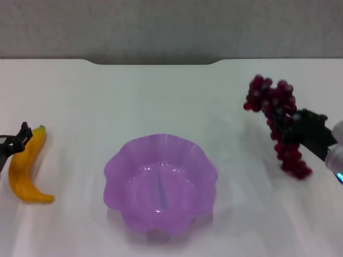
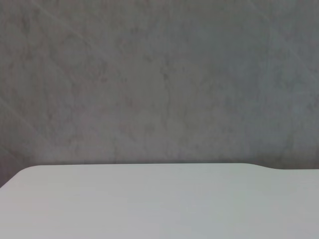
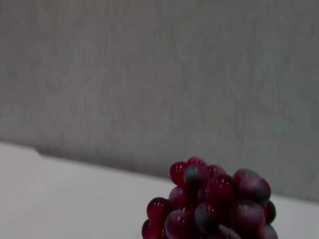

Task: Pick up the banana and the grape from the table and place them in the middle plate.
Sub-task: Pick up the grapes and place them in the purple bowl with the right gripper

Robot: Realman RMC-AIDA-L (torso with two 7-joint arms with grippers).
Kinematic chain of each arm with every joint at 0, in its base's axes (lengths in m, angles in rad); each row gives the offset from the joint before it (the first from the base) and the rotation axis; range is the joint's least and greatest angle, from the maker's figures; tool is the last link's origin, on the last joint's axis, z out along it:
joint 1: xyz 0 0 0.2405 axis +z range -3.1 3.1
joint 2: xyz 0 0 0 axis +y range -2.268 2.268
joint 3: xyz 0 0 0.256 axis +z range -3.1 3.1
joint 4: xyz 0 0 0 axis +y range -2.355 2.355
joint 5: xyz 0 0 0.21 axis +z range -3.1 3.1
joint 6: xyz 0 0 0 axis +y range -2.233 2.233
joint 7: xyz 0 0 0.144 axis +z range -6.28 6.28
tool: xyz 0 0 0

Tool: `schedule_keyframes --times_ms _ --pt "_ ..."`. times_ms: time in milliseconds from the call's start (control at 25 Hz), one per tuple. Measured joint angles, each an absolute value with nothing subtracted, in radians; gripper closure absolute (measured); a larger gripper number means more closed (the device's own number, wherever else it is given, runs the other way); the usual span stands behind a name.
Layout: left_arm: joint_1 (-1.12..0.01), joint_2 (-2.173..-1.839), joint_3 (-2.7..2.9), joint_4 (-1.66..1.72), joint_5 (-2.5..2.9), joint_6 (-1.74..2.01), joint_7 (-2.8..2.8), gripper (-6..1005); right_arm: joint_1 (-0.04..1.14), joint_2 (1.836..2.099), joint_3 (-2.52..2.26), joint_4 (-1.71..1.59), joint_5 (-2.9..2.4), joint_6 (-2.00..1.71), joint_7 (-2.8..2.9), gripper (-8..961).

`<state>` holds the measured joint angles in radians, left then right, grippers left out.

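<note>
The yellow banana [image 1: 24, 171] lies on the white table [image 1: 161, 96] at the far left. My left gripper [image 1: 20, 140] is above the banana's stem end, well clear of it. The dark red grape [image 1: 270, 101] bunch is at the right, gripped around its middle by my right gripper [image 1: 286, 128], which is shut on it; it is well off the table. The grape also fills the bottom of the right wrist view [image 3: 214, 199]. The purple middle plate [image 1: 115, 166] sits empty at centre front. The left wrist view shows only table [image 2: 149, 204] and wall.
A grey wall [image 1: 171, 27] rises behind the table's notched far edge [image 1: 155, 63]. Bare tabletop lies between the plate and each fruit.
</note>
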<state>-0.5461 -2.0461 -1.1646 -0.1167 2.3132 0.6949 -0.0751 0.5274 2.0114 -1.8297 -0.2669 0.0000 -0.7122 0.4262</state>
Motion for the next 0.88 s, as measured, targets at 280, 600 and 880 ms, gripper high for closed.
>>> schedule_keyframes --times_ms 280,600,880 --pt "-0.545 -2.045 -1.167 -0.115 2.313 0.695 -0.074 134 0.557 2.01 -1.826 -0.326 -0.002 -0.781 0.433 562" --pt "-0.536 -2.045 -1.169 -0.111 2.313 0.7 -0.074 134 0.611 2.005 -1.905 -0.4 -0.036 -0.863 0.547 565" --pt "-0.535 -2.045 -1.169 -0.109 2.313 0.701 -0.074 134 0.696 2.007 -1.918 -0.408 -0.276 -0.926 0.718 568"
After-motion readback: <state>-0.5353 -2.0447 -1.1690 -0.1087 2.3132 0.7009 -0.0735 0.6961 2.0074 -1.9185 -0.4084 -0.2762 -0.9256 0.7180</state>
